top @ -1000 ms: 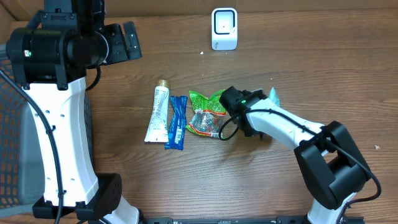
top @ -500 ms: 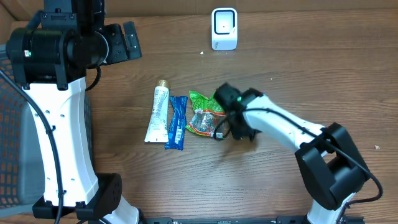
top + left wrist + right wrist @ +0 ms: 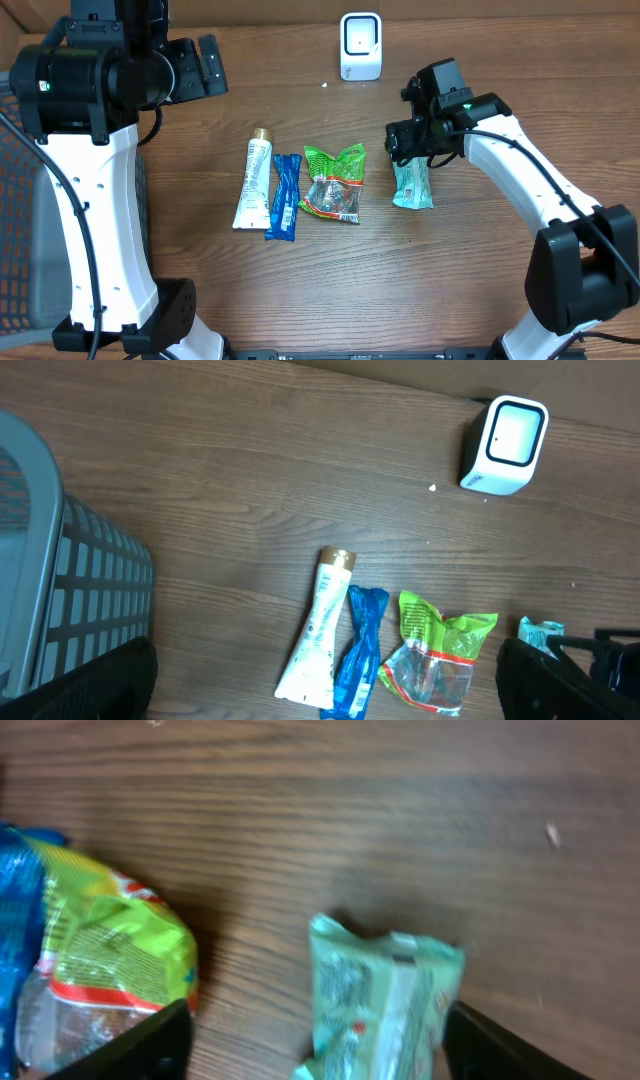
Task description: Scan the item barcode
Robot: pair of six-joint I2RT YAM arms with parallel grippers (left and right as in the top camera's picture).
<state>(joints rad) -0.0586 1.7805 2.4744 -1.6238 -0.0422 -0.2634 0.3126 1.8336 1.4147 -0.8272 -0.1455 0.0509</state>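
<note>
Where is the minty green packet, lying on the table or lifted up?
Lying on the table. The mint packet rests flat on the wood; the right gripper hangs open above it, fingers wide on either side, not touching.

**Desk:** What has moved on the table in the past second?

**Photographer:** The right gripper [image 3: 407, 150]. A second ago it sat low against the green snack bag [image 3: 335, 182]. It has since swung clear, up and to the right, toward the back of the table.

**Desk:** And the goods?

**Photographer:** A mint-green packet [image 3: 412, 186], earlier just a corner showing past the arm, now lies in full view to the right of the bag. Its top end is under the gripper.
</note>
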